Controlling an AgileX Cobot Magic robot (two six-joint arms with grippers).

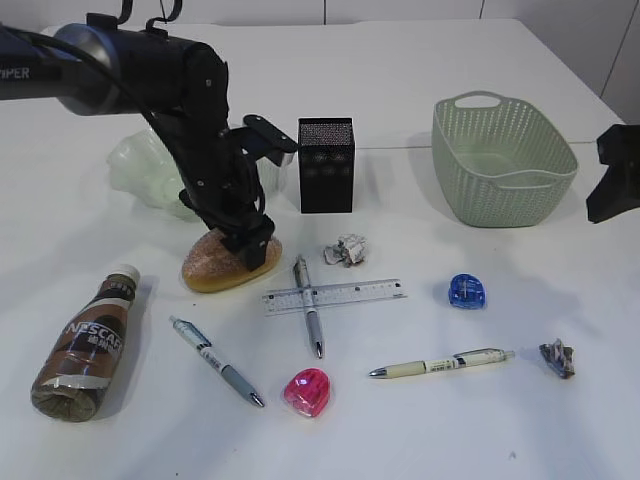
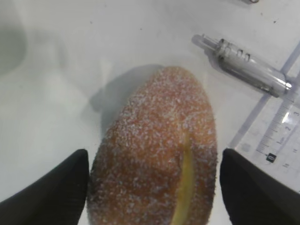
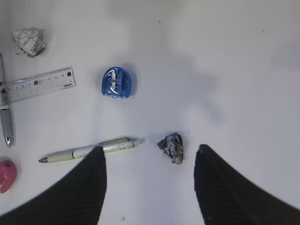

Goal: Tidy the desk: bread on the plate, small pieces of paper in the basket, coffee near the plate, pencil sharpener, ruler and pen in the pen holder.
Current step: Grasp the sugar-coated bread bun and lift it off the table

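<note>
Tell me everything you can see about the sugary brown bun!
The oval golden-brown bun has a rough, sugar-dusted crust and a pale yellow split along one side. It lies flat on the white desk, not yet on the plate. The left gripper is open, one black finger on each side. Beside it lies a grey pen.

A: The exterior view looks down at a slant across the desk (image 1: 420,90). The left wrist view?

B: Straight down, very close over the bread (image 2: 157,150). The right wrist view sits higher, seemingly; both wrist views catch the ruler (image 3: 37,83).
</note>
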